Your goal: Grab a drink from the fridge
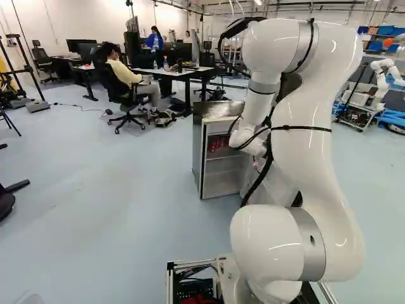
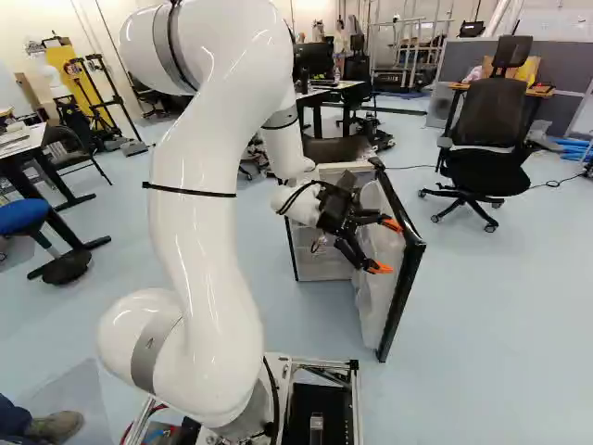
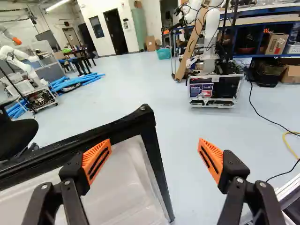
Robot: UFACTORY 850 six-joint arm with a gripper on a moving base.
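Note:
My gripper (image 2: 386, 247) is at the inner side of the fridge door (image 2: 400, 287), which stands swung out with its black edge towards the base in the right base view. Wide apart and holding nothing, the fingers of the gripper (image 3: 154, 149) are open in the wrist view. One finger overlaps the door's pale inner panel (image 3: 126, 187), and the black door corner shows between the two; whether either touches it I cannot tell. Left of my arm in the left base view, the fridge (image 1: 198, 155) is open at the front, with red drinks (image 1: 219, 142) on an upper shelf, partly hidden by the arm.
An office chair (image 2: 486, 139) stands beyond the door in the right base view. Desks (image 1: 183, 73) and a seated person are behind the fridge. Another robot (image 3: 211, 42) on a cart is ahead in the wrist view, with cables (image 3: 262, 117) on the floor.

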